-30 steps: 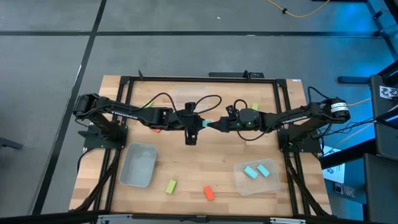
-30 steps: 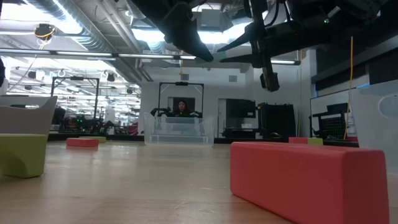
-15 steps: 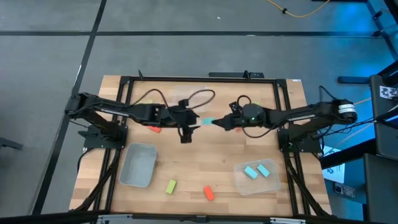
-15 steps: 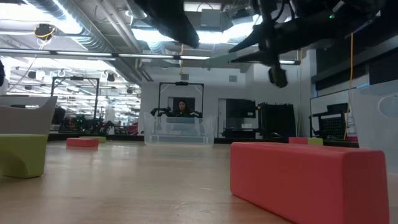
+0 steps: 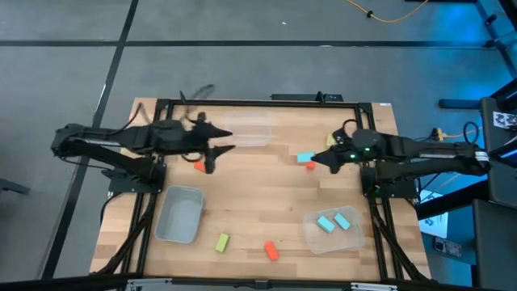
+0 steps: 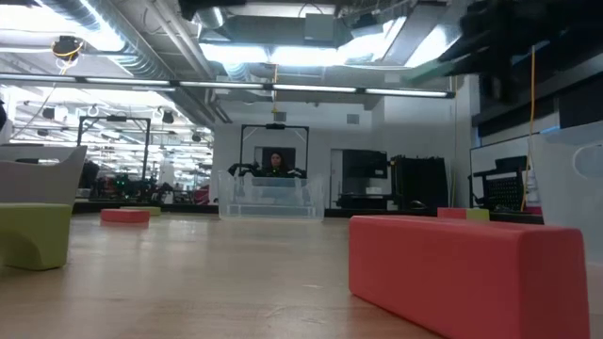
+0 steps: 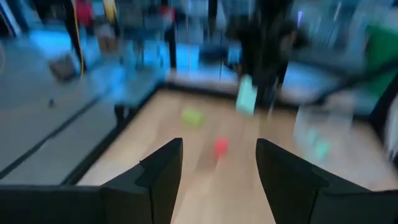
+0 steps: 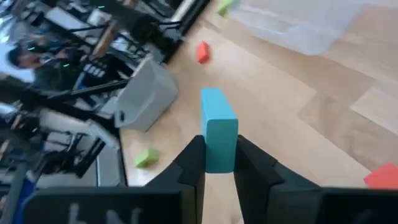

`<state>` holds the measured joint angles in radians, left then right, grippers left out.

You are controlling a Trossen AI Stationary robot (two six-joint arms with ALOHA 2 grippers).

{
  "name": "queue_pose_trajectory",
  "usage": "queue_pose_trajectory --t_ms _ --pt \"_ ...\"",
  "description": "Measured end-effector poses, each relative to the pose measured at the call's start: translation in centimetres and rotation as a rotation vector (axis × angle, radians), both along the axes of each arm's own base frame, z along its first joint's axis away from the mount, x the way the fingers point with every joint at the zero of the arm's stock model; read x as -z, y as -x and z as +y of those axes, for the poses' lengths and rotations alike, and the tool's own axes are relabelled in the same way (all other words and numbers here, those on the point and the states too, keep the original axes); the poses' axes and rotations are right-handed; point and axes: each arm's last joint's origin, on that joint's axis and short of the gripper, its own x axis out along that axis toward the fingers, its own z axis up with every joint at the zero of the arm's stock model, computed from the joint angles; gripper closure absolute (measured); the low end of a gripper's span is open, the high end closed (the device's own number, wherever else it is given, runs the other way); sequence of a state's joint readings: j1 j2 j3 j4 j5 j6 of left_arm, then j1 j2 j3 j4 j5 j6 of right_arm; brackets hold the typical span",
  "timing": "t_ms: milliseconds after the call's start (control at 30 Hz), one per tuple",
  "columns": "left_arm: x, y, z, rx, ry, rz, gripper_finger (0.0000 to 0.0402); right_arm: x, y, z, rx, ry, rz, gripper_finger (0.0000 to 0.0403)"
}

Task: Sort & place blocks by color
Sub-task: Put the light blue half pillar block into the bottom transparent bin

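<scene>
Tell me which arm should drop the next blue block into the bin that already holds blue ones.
Right. The right gripper is shut on a cyan block, and the bin with two cyan blocks lies on its side of the table. The left gripper is open, empty, over the far left.

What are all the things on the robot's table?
Orange-red blocks: three, on the table, at and.
Cyan blocks: three, two in the right clear bin, one held in the air.
Yellow-green blocks: three that I can see, on the table.
Grey bin: one, near left.
Clear bins: two, far middle and near right.
Person: one, far behind the table.
Left pincer: open, empty, over the table's left.
Right pincer: shut on the cyan block, right of middle.
</scene>
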<state>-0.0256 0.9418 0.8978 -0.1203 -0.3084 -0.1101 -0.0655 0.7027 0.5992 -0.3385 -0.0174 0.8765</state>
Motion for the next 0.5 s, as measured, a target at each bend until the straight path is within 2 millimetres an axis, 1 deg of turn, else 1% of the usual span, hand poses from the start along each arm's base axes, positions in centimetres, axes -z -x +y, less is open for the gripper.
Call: queue_pose_trajectory --t_ms 67,133,267,367,500 --pt "0.3 1.1 0.0 0.0 0.026 -0.154 0.0206 -0.3 0.9 0.2 -0.017 0.029 -0.071 0.0342" --pt "1.1 2.2 0.0 0.004 0.064 -0.278 0.0206 -0.4 1.5 0.4 -0.038 0.074 -0.174 0.0342" --pt "2.7 3.9 0.0 0.023 0.163 -0.463 0.0206 -0.5 1.6 0.6 -0.05 0.176 -0.421 0.0342" --pt "3.8 4.7 0.0 0.052 0.244 -0.524 0.0206 -0.4 1.4 0.6 -0.049 0.239 -0.548 0.0342" --pt "4.2 5.2 0.0 0.059 0.284 -0.547 0.0206 -0.5 1.4 0.6 -0.052 0.289 -0.583 0.0342"
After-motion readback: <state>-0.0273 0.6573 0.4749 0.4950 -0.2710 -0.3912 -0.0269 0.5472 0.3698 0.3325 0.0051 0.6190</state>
